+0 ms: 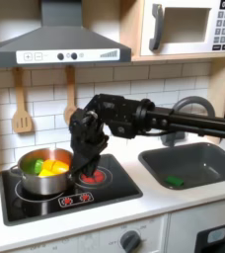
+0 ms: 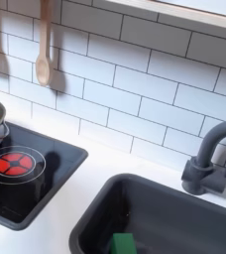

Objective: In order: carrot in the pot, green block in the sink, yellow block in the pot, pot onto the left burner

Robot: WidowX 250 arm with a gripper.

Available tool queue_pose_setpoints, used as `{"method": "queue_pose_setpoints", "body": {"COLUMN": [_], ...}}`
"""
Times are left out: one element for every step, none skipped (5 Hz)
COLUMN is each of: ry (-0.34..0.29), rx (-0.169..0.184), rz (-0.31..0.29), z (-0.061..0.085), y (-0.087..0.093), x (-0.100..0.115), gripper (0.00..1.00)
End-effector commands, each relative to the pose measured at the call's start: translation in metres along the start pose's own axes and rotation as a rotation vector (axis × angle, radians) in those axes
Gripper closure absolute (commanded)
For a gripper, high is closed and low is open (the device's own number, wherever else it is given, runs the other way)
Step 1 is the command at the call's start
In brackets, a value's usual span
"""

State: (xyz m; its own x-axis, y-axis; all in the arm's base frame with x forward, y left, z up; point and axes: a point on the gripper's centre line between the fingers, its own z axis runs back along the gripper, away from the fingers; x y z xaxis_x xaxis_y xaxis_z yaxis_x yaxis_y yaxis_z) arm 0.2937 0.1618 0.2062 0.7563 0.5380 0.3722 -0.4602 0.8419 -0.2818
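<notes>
The green block (image 2: 123, 243) is seen nearest the lens in the second exterior view, resting on the floor of the sink (image 2: 184, 213), with the faucet (image 2: 206, 159) standing behind the basin; in the first exterior view it is seen as a small green patch within the same basin. The pot (image 1: 44, 170) is seen on the stove (image 1: 114, 193), over the burner toward the first exterior view's left, with yellow and orange contents that are judged to be the yellow block (image 1: 56, 169) and the carrot (image 1: 40, 168). The end effector (image 1: 85, 170) is held just beside the pot, on the side toward the first exterior view's right, above the other burner; whether its fingers are parted or closed cannot be told. All four steps are judged complete, but the end effector next moves lower, staying close beside the pot
</notes>
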Motion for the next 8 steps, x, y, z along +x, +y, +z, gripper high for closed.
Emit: {"method": "queue_pose_setpoints", "body": {"ry": [0.074,0.076,0.080,0.097,0.107,0.099,0.102,0.114], "rx": [-0.005,-0.001,0.004,0.003,0.003,0.008,0.013,0.022], "rz": [-0.029,-0.043,-0.061,-0.055,-0.056,-0.060,-0.072,-0.074], "z": [-0.027,-0.037,-0.046,-0.053,-0.058,-0.058,-0.062,-0.066], "y": [-0.006,-0.006,-0.009,-0.009,-0.009,-0.006,-0.006,-0.003], "x": [-0.009,-0.006,-0.003,-0.004,-0.007,-0.007,-0.010,-0.019], "gripper": [1.00,1.00,1.00,1.00,1.00,1.00,1.00,1.00]}}
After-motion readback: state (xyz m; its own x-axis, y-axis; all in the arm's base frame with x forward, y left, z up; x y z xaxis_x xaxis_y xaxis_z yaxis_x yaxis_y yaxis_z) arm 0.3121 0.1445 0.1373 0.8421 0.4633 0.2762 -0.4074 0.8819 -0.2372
